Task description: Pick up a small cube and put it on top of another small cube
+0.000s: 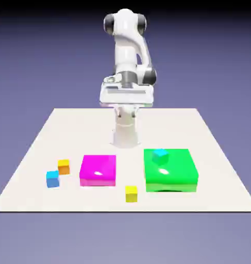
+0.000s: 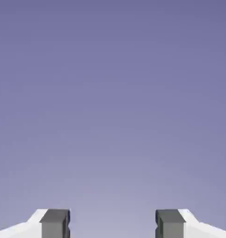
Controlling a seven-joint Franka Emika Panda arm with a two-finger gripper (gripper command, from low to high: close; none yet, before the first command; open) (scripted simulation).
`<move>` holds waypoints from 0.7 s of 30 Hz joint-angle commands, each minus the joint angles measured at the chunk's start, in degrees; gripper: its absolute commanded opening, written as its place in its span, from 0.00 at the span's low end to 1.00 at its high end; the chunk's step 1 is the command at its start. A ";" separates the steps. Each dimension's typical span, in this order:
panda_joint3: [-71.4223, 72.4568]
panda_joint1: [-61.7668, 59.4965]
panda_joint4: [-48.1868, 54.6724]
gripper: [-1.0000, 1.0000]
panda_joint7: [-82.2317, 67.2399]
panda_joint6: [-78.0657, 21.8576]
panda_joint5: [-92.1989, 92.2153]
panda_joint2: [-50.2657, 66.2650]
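Gripper [image 2: 113, 225] spread apart, empty, seeing only backdrop | cyan cube on top of green block [image 1: 170, 170] | I should move over it, then descend, fingers straddling it.

The white table [image 1: 39, 139] carries a magenta flat block [image 1: 98, 170] and a green flat block [image 1: 171, 170]. Directly on it also lie the yellow small cube [image 1: 131, 193], the orange small cube [image 1: 64, 166] and the blue small cube [image 1: 53, 179].
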 commanded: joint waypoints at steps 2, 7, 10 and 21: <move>0.22 -0.04 1.30 0.50 0.50 -0.81 -0.22 4.16; 0.78 -0.12 4.56 0.50 1.73 -2.82 -0.75 14.54; 1.12 -0.18 6.51 0.50 2.47 -4.02 -1.08 20.77; 2.31 -0.36 13.46 0.50 5.12 -8.33 -2.23 42.96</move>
